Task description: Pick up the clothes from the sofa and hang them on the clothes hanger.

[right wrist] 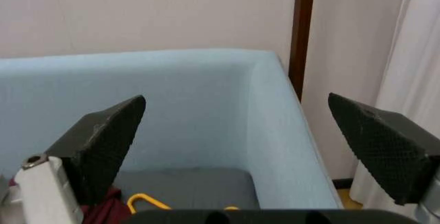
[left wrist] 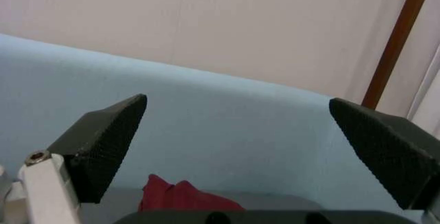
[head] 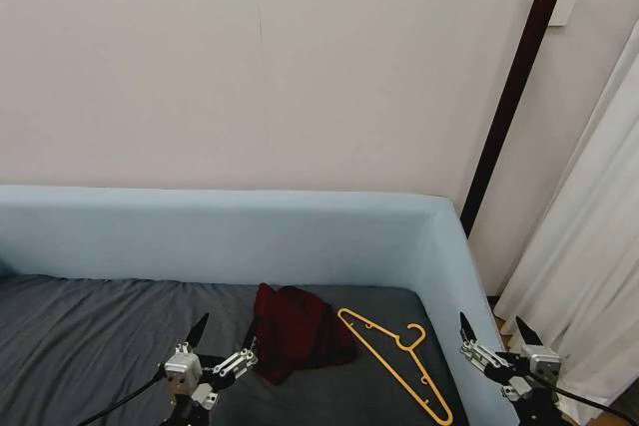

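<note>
Head view, left to right. The left hand [head: 226,331] sits at 7 o'clock of the frame, low over the sofa's dark grey seat cushion [head: 90,336], its two fingers spread wide and gripping nothing; the left wrist view confirms the gap. At 3 o'clock of that hand, just beside it, a dark red garment [head: 295,331] lies crumpled on the cushion; contact with the fingertip cannot be determined. At 3 o'clock of the garment, close alongside, a yellow hanger [head: 399,358] lies flat on the cushion, hook toward the sofa's right armrest. The pale blue backrest [head: 220,236] runs behind all three. The right hand [head: 491,324] stands at 4 o'clock, beyond the armrest, fingers apart and empty. A dark post [head: 509,97] rises at 2 o'clock, with a white curtain [head: 589,246] at 3 o'clock.
</note>
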Tool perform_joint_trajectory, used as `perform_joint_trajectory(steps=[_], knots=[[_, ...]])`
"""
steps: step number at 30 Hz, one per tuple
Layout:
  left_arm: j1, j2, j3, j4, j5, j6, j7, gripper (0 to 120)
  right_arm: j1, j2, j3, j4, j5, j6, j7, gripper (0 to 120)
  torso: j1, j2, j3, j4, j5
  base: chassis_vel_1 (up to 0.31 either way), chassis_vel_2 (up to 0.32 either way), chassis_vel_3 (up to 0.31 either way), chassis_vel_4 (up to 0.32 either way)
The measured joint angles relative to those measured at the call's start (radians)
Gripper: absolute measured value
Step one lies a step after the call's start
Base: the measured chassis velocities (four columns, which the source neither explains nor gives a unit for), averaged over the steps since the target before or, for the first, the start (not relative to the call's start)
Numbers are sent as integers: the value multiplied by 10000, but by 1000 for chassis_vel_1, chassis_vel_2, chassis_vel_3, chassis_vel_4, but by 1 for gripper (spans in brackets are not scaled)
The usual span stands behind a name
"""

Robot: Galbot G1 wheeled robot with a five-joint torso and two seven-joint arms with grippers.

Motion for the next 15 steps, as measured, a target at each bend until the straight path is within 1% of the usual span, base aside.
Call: perform_joint_trajectory(steps=[4, 15], knots=[[30, -13, 7, 0, 0, -1, 0, 100, 68, 0, -22, -170, -35, 110, -87, 100, 0, 0, 0, 1, 0, 0, 0, 0, 0], [108, 25, 11, -36, 16, -3, 17, 100, 100, -62, -11, -89, 40, 125, -97, 100, 0, 0, 0, 1, 0, 0, 0, 0, 0]])
